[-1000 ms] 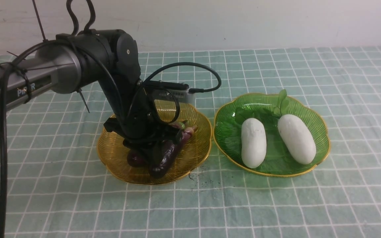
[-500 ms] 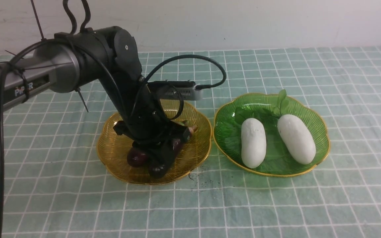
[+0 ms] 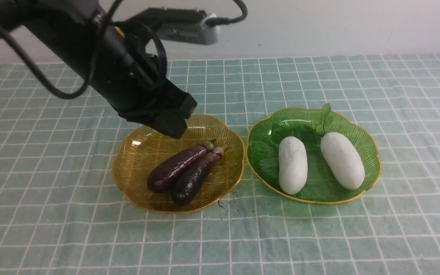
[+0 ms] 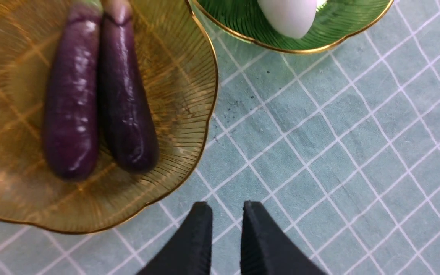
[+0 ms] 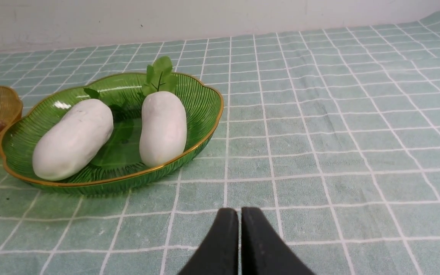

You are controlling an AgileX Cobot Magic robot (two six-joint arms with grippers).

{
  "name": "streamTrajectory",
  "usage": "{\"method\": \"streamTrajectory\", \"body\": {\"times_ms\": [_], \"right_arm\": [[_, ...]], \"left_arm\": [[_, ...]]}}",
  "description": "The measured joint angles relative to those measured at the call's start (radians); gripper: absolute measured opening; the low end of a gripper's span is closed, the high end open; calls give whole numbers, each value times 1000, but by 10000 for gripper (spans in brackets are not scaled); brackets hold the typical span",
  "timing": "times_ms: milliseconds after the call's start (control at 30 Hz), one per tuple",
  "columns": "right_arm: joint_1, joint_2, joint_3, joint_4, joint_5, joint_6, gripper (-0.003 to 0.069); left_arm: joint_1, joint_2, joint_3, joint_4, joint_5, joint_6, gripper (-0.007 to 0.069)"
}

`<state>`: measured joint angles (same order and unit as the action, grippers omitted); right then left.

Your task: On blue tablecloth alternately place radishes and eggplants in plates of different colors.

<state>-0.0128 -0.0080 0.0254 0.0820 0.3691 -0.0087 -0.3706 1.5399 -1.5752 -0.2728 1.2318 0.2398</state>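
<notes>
Two dark purple eggplants lie side by side in the amber-yellow plate; the left wrist view shows them too. Two white radishes lie in the green plate, leaves toward the wall; they also show in the right wrist view. My left gripper hangs above the amber plate's far side, empty, its jaws a narrow gap apart. My right gripper is shut and empty, low over the blue tablecloth, near the green plate.
The left arm and its cable fill the upper left of the front view. A white wall runs along the cloth's far edge. A few dark specks lie on the cloth between the plates' front rims.
My left gripper has let go of the eggplant and lifted up and back out of the amber plate. Both eggplants now lie uncovered. The radishes have not moved.
</notes>
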Motion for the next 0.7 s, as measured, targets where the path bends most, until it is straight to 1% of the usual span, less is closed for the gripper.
{"method": "streamTrajectory", "body": {"times_ms": [33, 100, 267, 467, 533, 567, 700], "right_arm": [[0, 0, 0, 0, 0, 0, 2], [0, 0, 0, 0, 0, 0, 2], [0, 0, 0, 0, 0, 0, 2], [0, 0, 0, 0, 0, 0, 2], [0, 0, 0, 0, 0, 0, 2], [0, 0, 0, 0, 0, 0, 2], [0, 0, 0, 0, 0, 0, 2]], "left_arm": [[0, -7, 0, 6, 1, 0, 99], [0, -97, 0, 36, 5, 1, 99], [0, -233, 31, 48, 12, 1, 99], [0, -479, 221, 71, 23, 12, 99], [0, -617, 315, 93, 25, 15, 99], [0, -629, 327, 96, 26, 15, 99], [0, -906, 468, 104, 12, 13, 99]]}}
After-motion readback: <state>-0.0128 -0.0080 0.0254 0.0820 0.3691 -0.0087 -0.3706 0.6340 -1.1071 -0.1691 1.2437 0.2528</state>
